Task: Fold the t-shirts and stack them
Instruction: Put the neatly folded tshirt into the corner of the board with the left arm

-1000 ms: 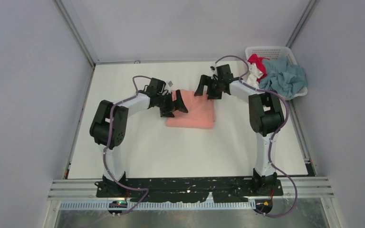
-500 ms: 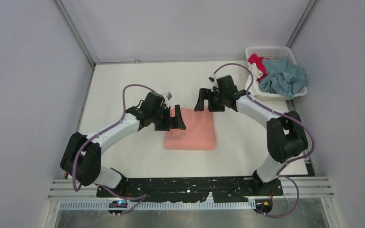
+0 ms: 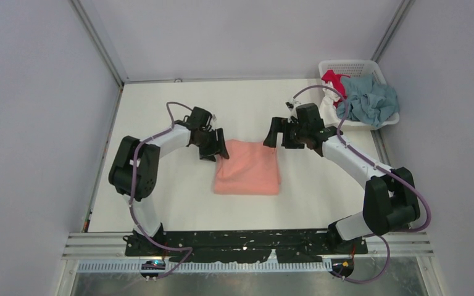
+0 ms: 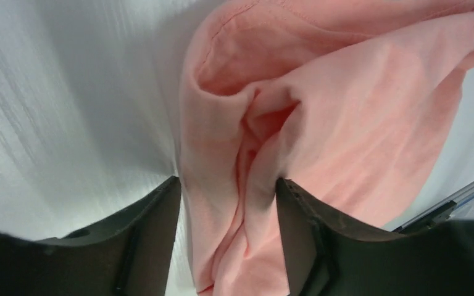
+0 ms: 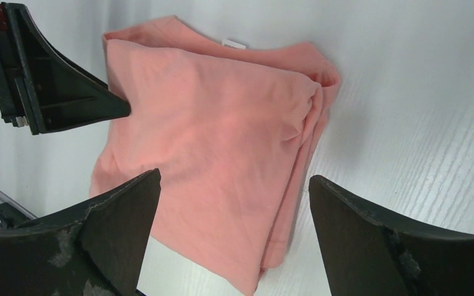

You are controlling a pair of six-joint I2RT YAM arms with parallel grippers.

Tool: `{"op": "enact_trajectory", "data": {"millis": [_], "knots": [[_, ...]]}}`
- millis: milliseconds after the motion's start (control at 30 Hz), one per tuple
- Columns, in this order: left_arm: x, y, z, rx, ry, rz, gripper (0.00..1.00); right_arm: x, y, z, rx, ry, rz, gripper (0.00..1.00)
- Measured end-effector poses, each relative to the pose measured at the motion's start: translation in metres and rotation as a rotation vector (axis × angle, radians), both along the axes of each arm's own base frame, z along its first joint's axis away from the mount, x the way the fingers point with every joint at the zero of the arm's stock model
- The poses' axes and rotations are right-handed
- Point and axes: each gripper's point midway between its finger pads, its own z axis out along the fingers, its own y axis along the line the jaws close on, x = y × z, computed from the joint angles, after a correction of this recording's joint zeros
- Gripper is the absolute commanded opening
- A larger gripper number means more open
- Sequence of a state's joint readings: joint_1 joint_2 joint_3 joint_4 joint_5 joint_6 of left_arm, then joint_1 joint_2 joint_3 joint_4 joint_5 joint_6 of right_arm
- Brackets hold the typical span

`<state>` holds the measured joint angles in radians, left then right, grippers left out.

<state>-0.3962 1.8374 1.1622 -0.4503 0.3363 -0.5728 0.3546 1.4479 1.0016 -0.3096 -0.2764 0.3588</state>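
Note:
A salmon-pink t-shirt [image 3: 247,176] lies folded into a rectangle at the table's centre. My left gripper [image 3: 220,151] is at its far left corner. In the left wrist view the gripper [image 4: 228,182] has bunched pink cloth [image 4: 358,111] between its closing fingers. My right gripper [image 3: 276,137] hovers open over the far right corner. Its jaws [image 5: 234,179] stand wide apart above the shirt [image 5: 222,111], touching nothing. A dusty blue shirt [image 3: 370,98], a red one [image 3: 333,80] and a white one [image 3: 328,102] lie crumpled in the basket.
The white lattice basket [image 3: 349,63] stands at the table's far right corner. Grey walls close in the table on the left, back and right. The left gripper's black finger [image 5: 55,80] shows at the left of the right wrist view.
The pink shirt has slid toward the near edge. Both grippers moved with it. The right gripper now stands just off its far right corner, and the left arm's elbow has drawn back.

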Motion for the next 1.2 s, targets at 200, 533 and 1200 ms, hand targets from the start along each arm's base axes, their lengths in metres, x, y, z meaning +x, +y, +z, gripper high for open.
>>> {"op": "enact_trajectory", "data": {"millis": [200, 533, 1200], "knots": [[0.005, -0.004, -0.007, 0.006, 0.022, -0.013, 0.0, -0.002, -0.009, -0.005, -0.013, 0.016, -0.023, 0.95], [0.062, 0.041, 0.031, 0.057, -0.06, 0.06, 0.0, 0.003, -0.022, 0.007, -0.007, -0.021, -0.054, 0.95], [0.218, 0.31, 0.057, 0.143, -0.17, 0.364, 0.0, -0.016, -0.082, 0.022, -0.07, -0.069, -0.236, 0.95]]}}
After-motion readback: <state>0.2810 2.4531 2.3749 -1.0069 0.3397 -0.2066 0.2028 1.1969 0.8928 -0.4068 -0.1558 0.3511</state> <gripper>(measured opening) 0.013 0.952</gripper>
